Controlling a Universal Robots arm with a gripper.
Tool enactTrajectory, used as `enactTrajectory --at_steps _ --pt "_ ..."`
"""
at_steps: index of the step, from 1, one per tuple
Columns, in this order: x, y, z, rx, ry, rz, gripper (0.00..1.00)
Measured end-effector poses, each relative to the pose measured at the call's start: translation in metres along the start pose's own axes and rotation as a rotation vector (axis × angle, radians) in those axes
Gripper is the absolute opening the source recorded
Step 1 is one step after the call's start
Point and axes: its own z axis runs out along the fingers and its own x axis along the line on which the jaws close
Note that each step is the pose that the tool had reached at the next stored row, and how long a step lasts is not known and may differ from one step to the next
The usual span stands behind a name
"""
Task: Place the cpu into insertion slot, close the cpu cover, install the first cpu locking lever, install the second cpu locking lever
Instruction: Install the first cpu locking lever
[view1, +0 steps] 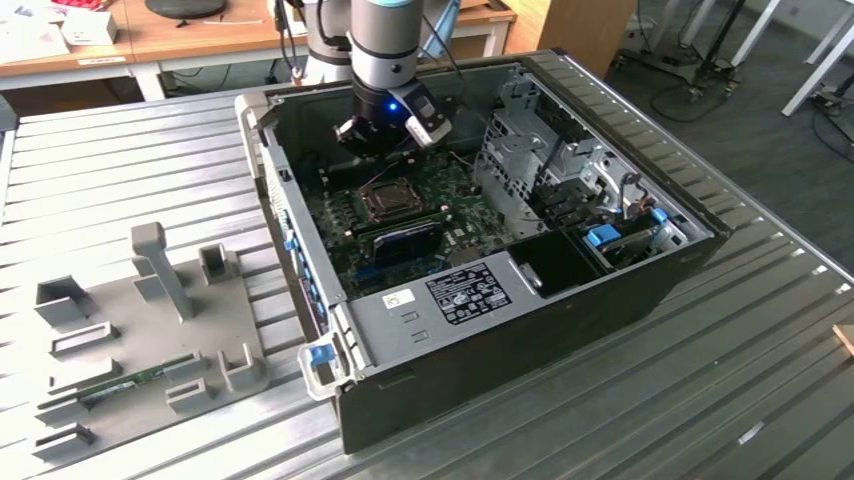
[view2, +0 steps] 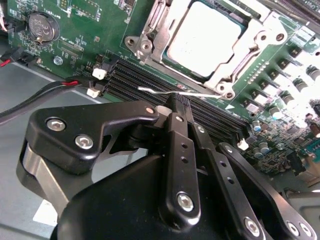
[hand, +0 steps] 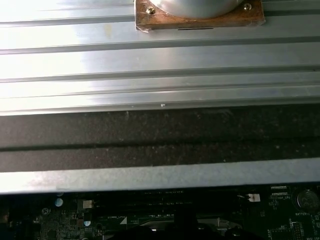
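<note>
Cpu cover (view2: 252, 47) shiny bare metal; fingers (view2: 179, 150) matt black; table (view1: 107, 160) ribbed metal.

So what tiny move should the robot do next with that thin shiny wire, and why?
Probably ease the thin silvery wire lever down toward the green motherboard and in beside the silvery metal cpu cover. The black gripper looks shut on it, and it sticks out over the long dark memory slots, apart from that cover, which lies flat over the pale grey square cpu.

Grey arm (view1: 384, 50), black tool (view2: 176, 102) with silver screws (view2: 185, 201)
</note>
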Motion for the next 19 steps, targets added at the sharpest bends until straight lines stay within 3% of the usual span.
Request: enactTrajectory --at_steps 19 --pt "-0.002 -0.0025 0.0085 0.0004 0.0 0.0 0.11"
